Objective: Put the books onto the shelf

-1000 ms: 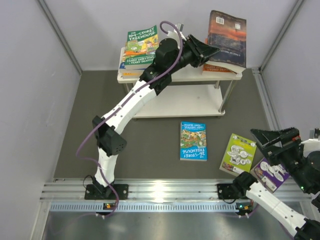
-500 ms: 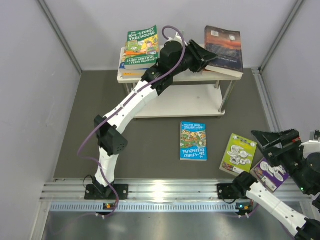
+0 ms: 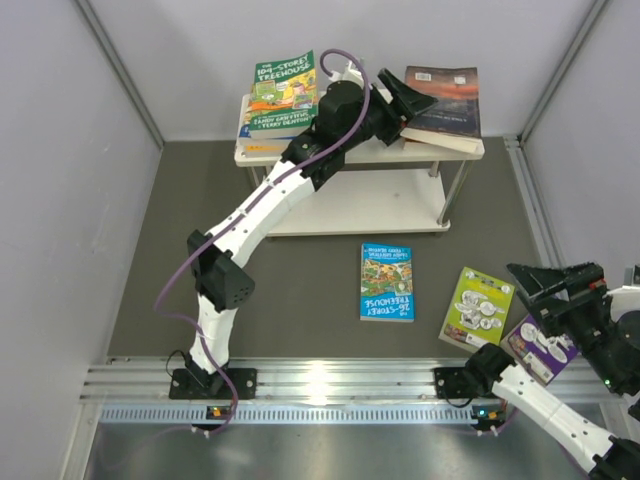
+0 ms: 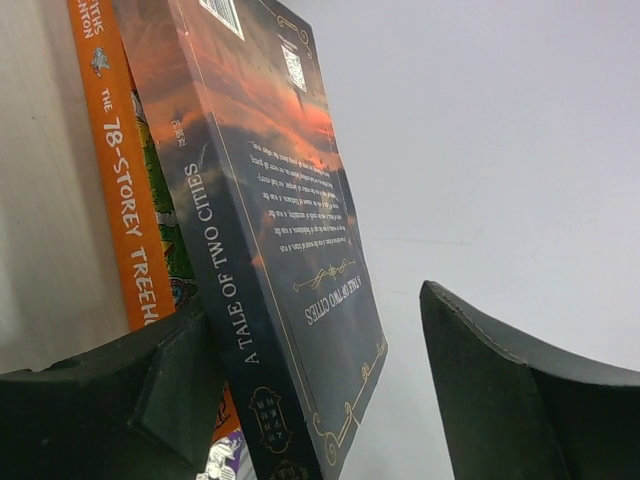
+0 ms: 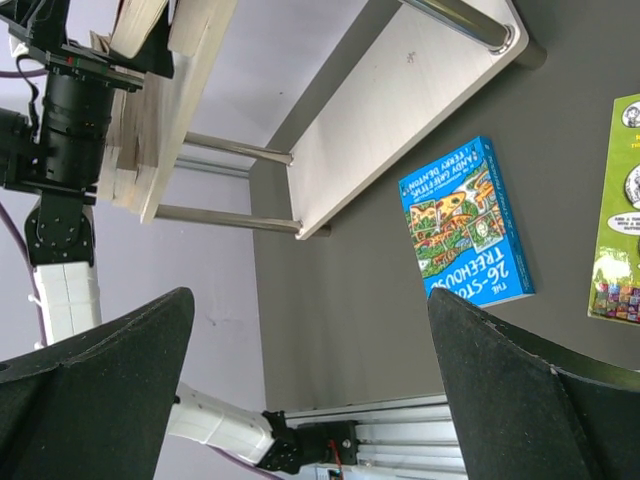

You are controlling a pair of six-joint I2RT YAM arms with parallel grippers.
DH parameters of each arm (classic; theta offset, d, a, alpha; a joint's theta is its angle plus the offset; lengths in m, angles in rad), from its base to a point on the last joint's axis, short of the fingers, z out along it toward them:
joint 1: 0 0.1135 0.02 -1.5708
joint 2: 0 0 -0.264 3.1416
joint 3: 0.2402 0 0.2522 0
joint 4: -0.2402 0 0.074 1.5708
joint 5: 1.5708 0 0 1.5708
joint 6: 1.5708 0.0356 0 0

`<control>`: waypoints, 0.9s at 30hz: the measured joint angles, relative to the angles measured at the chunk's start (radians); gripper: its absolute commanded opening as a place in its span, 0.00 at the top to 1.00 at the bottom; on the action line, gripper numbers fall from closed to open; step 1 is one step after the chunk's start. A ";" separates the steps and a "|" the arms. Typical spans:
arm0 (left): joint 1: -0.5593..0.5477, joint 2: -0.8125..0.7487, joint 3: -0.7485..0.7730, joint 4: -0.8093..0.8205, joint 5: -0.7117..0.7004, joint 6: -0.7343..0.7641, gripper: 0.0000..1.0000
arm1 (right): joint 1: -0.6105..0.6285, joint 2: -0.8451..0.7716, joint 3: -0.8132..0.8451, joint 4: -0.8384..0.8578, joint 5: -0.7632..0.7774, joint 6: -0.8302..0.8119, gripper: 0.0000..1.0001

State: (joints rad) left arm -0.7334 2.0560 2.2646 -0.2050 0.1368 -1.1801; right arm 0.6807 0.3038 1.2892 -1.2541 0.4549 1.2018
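The dark brown book (image 3: 445,95) now lies low on the right end of the top board of the shelf (image 3: 455,150). One second earlier it stood steeply tilted and higher, hanging past that end. It rests on an orange book (image 4: 125,200), and their spines are side by side in the left wrist view. Its back cover faces up. Its long axis runs from the front edge of the shelf toward the back wall, nearly up and down in the top view. Its spine is on the left side, toward the left gripper (image 3: 412,98).

This gripper is released now, where before it clamped the book. In the wrist view one finger (image 4: 150,385) is just beside the spine and the other finger (image 4: 510,390) stands clearly apart from the cover.

On the left end of the top board lies a stack with a green book (image 3: 285,85) on top. On the dark floor, in the lower middle of the top view, lies a blue book (image 3: 387,282). To its right is a lime book (image 3: 478,307), then a purple book (image 3: 540,345) partly under the right gripper (image 3: 560,290), which is wide open and holds nothing
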 measured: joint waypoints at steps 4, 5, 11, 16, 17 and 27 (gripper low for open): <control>0.000 -0.009 0.000 -0.025 -0.016 0.023 0.19 | 0.005 -0.003 0.000 -0.010 0.002 0.005 0.00; 0.000 -0.012 0.000 -0.034 -0.019 0.030 0.19 | 0.005 -0.003 0.000 -0.012 0.003 0.006 0.00; -0.009 -0.039 0.001 -0.086 -0.044 0.081 0.01 | 0.006 -0.008 -0.018 -0.013 0.003 0.011 0.00; -0.035 -0.053 0.032 -0.195 -0.119 0.151 0.01 | 0.006 -0.009 -0.022 -0.015 0.002 0.014 0.00; -0.040 -0.053 0.039 -0.225 -0.138 0.169 0.01 | 0.006 -0.009 -0.022 -0.015 0.002 0.014 0.00; -0.089 -0.048 0.148 -0.375 -0.286 0.354 0.01 | 0.007 -0.016 -0.026 -0.019 -0.005 0.014 0.00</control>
State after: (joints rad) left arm -0.8223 2.0075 2.4123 -0.5797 -0.1493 -0.8261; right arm 0.6876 0.2878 1.2633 -1.2736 0.4500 1.2163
